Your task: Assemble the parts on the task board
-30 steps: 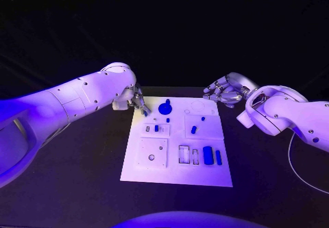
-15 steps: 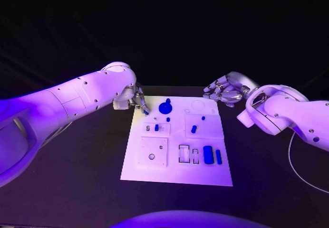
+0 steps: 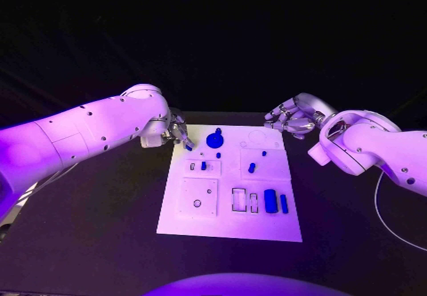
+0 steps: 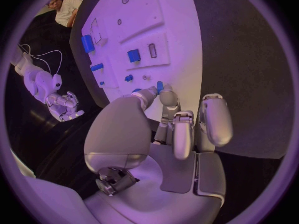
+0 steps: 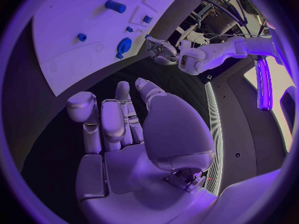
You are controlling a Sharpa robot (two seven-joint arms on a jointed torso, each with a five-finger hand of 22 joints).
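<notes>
My left hand [image 4: 168, 129] is at the far left corner of the white rectangular task board [image 3: 231, 228]. Its thumb and one fingertip seem to pinch a tiny blue part [image 4: 160, 87] just above the board's surface, and the other fingers are slightly spread. Over the last second my left arm has lifted and swung outward at the elbow, while the hand itself has hardly left that corner. I take this as re-angling the pinched part for its socket, so the seating is not yet done. My right hand [image 3: 289, 120] has not moved. It hovers just beyond the board's far right corner with its fingers half-bent, its thumb apart and nothing in it. Nothing on the board has shifted. I count seven blue pieces there. One large round blue disc with a knob [image 3: 215, 140] is near the far edge. Four small blue pegs sit in the middle band, such as the short slanted peg [image 3: 252, 167]. Two upright blue bars [image 3: 269, 201] stand side by side toward the near right. There is one board, and it lies on one black table [image 3: 107, 234].
</notes>
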